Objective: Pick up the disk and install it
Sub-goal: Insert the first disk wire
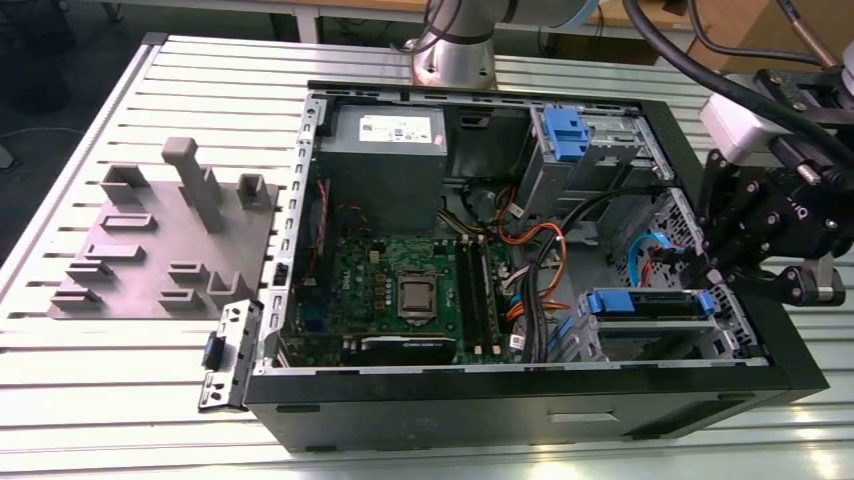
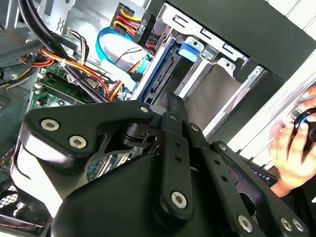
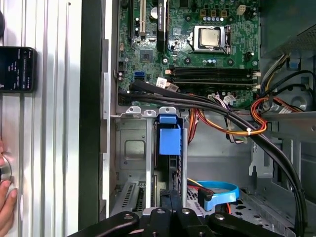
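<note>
The disk [image 1: 650,303] stands on edge in the drive cage at the near right corner of the open computer case [image 1: 534,395], its blue frame uppermost. In the first wrist view the disk [image 3: 168,140] sits between the cage's metal rails. My gripper [image 1: 699,268] hangs over the case's right wall, just beside that cage. In the first wrist view my gripper [image 3: 170,200] is shut, its tips drawn together at the disk's end. In the second wrist view my gripper [image 2: 173,104] points at the blue edge of the disk [image 2: 190,49].
A grey slotted tray with upright posts [image 1: 160,240] lies on the ribbed table [image 1: 134,400] at the exterior view's left. Cables [image 3: 232,123] cross the case beside the cage. A grey power supply [image 1: 384,150] and a second blue-fronted bay [image 1: 567,135] sit at the back. A person's hand [image 2: 291,148] rests outside the case.
</note>
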Robot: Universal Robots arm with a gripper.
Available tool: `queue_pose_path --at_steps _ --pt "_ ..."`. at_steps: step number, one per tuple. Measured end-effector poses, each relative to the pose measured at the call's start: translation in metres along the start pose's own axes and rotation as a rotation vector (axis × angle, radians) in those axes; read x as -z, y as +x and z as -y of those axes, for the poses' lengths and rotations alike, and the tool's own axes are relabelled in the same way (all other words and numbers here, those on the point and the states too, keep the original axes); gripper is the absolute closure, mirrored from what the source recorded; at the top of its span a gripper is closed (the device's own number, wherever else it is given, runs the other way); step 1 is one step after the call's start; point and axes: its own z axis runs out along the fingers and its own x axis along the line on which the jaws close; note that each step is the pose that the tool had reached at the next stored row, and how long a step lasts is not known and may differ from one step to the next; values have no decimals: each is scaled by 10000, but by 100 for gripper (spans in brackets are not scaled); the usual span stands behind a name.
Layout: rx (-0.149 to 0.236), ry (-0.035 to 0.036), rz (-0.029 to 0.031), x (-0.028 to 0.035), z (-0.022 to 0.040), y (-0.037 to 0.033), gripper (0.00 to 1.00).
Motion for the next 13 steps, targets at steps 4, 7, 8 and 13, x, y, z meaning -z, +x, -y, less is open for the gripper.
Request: queue_pose_path --at_steps 4,7,8,13 --pt "-1 -11 0 1 36 -3 89" --pt "-1 -20 0 1 64 -9 89" --pt "-1 -22 0 1 69 -10 89" --pt "-1 -35 -1 1 91 -14 89"
